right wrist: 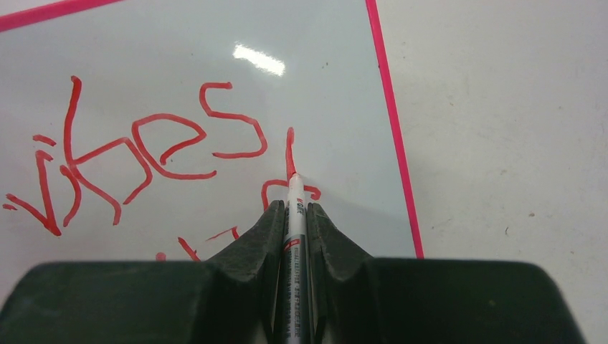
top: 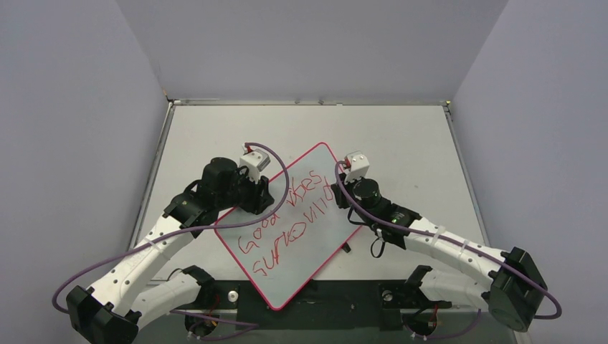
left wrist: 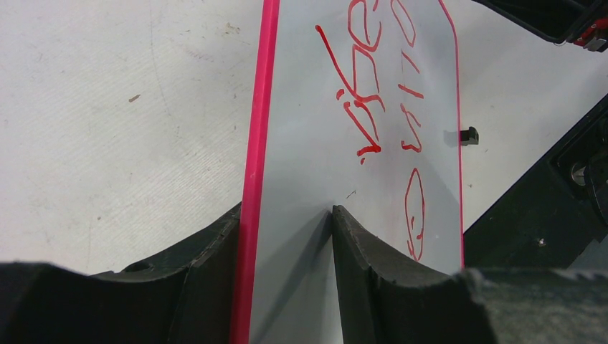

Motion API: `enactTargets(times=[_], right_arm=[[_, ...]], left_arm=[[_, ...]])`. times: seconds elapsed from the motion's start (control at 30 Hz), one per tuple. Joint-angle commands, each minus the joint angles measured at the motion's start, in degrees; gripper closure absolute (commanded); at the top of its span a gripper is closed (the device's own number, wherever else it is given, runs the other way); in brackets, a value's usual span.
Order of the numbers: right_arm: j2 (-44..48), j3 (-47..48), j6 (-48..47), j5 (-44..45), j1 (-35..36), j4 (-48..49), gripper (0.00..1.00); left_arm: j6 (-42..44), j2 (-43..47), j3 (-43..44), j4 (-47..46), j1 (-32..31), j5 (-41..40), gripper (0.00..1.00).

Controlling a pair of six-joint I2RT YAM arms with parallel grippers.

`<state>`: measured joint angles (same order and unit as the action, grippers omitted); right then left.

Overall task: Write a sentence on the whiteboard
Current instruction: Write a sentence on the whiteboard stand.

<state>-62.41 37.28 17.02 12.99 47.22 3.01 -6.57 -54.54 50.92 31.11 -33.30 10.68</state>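
The whiteboard point(top: 287, 281) lies tilted on the table, its pink-red frame running past both arms. The sentence point(top: 285, 223) runs across it in two lines of red handwriting. My right gripper point(right wrist: 295, 206) is shut on a grey-and-white marker point(right wrist: 294, 188), whose tip touches the board at the end of the second line, just below "vibes" point(right wrist: 143, 158). My left gripper point(left wrist: 287, 209) stands open at the board's upper left edge point(top: 262, 195). One finger point(left wrist: 358, 244) rests on the white surface point(left wrist: 308, 143); the other is beside the frame over the table.
A small black clip point(left wrist: 468, 135) sticks out of the board's near long edge. Grey walls close in the table point(top: 401, 136) on three sides. Purple cables point(top: 279, 161) loop over both arms. The arm bases sit at the near edge, by the board's lowest corner.
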Motion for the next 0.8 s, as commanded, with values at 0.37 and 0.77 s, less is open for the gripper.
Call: enactTargets(times=[0.37,0.77], right_arm=[[5.2,-6.5,3.6,-0.4,0.3,-1.5,1.0],[9.5,-7.6,3.8,2.2,0.2,-6.5,1.0]], left_arm=[[2.7,0.9,1.3,-3.4,0.1,-2.1,1.0],[2.8,1.0,1.2,-3.4,0.1,-2.5,1.0]])
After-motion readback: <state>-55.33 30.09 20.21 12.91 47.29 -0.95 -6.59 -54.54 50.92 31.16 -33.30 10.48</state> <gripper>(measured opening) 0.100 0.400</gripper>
